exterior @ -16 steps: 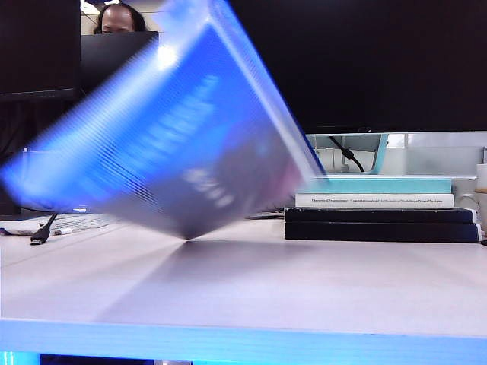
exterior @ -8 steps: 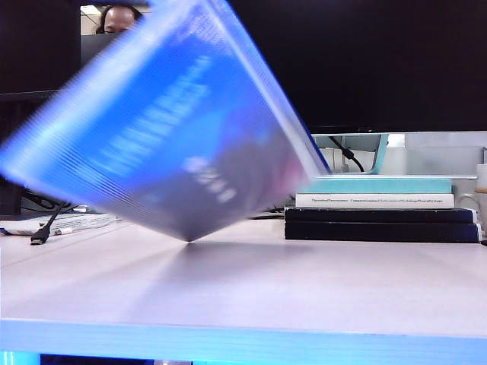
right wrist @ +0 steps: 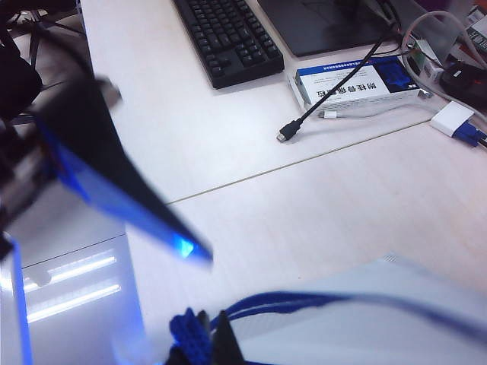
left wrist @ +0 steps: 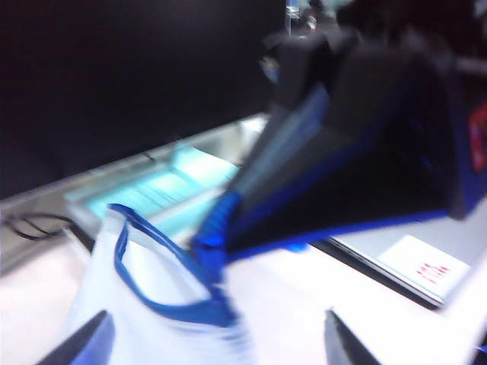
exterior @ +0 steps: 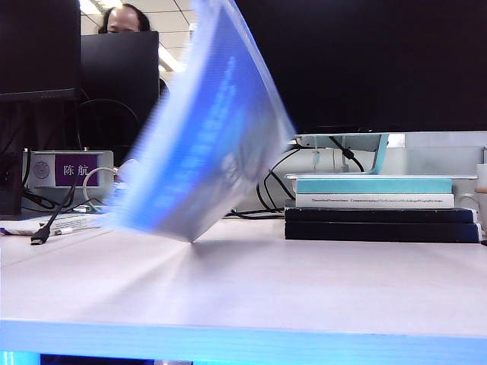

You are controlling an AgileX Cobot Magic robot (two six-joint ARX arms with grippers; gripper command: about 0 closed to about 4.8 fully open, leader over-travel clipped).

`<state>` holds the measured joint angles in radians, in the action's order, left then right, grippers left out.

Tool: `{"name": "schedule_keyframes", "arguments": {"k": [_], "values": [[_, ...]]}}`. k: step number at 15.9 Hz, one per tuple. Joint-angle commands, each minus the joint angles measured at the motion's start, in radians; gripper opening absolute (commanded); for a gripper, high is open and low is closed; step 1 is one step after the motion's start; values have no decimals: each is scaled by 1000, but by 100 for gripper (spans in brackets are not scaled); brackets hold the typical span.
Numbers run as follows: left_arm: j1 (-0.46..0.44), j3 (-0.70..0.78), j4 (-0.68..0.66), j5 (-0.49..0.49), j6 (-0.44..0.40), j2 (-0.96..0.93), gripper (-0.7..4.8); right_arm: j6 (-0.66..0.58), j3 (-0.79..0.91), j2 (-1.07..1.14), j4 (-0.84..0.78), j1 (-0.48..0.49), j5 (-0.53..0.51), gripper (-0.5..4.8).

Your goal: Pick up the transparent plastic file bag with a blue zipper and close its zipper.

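A pale wood-grain table [exterior: 319, 281] with a blue-lit front edge fills the lower half of the exterior view; the room behind is mostly dark. At far left a black cable with a connector [exterior: 42, 232] lies on the surface beside some papers, and behind them a small labelled device [exterior: 68, 169] and a dark monitor [exterior: 114, 68] are seen, with a person's head [exterior: 122, 19] above the monitor. Left of centre the file bag [exterior: 202, 137] is held up off the table, steeply tilted and motion-blurred, only its lowest corner touching the surface. To the right a stack of books [exterior: 380, 209] lies flat, well apart from the bag's corner. In the left wrist view the left gripper [left wrist: 217, 342] is seen with its two fingertips [left wrist: 84, 342] set wide apart at the frame's edge, nothing caught between them; the bag's white corner and blue zipper [left wrist: 163, 274] lie just beyond, and a second blurred dark-and-blue shape crosses behind. In the right wrist view the right gripper [right wrist: 205, 334] is pinched shut on the blue zipper's cord end at the bag's edge; a keyboard [right wrist: 224, 34], a printed booklet [right wrist: 354, 84] and a seam across the white tabletop are seen beyond.
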<state>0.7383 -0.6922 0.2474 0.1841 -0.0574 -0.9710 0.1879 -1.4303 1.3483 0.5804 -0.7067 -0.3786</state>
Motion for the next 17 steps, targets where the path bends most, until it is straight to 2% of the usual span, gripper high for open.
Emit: {"name": "schedule_keyframes", "arguments": {"k": [1, 2, 3, 4, 5, 7, 13, 17], "values": [[2, -3, 5, 13, 32, -16, 325, -5, -5, -2, -40, -1, -8, -6], [2, -3, 6, 13, 31, -26, 221, -5, -5, -2, -39, -2, -11, -6], [2, -3, 10, 11, 22, -26, 157, -5, -5, -3, -39, -2, -10, -6], [2, -3, 10, 13, -13, -26, 39, -5, -5, -2, -39, -1, -11, -6], [2, -3, 9, 12, -26, -32, -6, -5, -5, -2, -39, -1, -10, -6], [2, -4, -6, 15, -84, -55, -6, -5, -5, -2, -30, 0, -10, -6], [2, -4, -6, 16, -93, -48, -6, 30, -5, -2, 102, 15, 50, -6], [1, -8, -5, 16, -93, 31, -6, 55, -4, 5, 182, 38, 89, -6]]}}
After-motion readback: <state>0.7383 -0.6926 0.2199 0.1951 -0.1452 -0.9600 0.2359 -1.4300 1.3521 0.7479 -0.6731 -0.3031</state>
